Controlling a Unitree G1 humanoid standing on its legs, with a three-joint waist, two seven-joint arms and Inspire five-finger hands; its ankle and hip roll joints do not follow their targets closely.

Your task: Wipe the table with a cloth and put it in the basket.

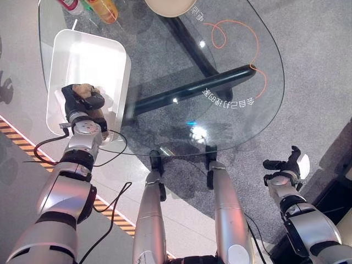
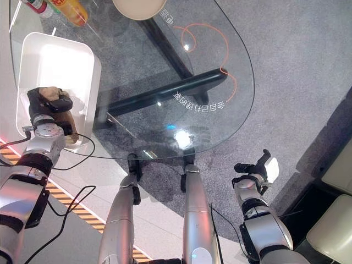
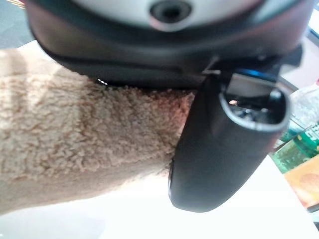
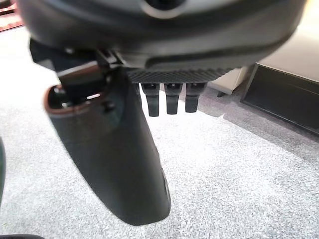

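A tan fluffy cloth (image 1: 83, 88) is bunched in my left hand (image 1: 82, 107), which is curled round it just over the white basket (image 1: 110, 49) at the round glass table's (image 1: 231, 110) left edge. In the left wrist view the cloth (image 3: 75, 134) lies under the palm, with the thumb (image 3: 219, 149) beside it and the basket's white floor below. My right hand (image 1: 289, 165) hangs low at the right, off the table and over grey carpet, with its fingers (image 4: 172, 99) straight and nothing in it.
Bottles (image 1: 104, 8) and a round beige dish (image 1: 170, 5) stand at the table's far edge. A dark table base (image 1: 192, 91) shows through the glass. Yellow-black floor tape (image 1: 16, 137) runs at the left. Pale furniture (image 2: 335, 165) stands at the right.
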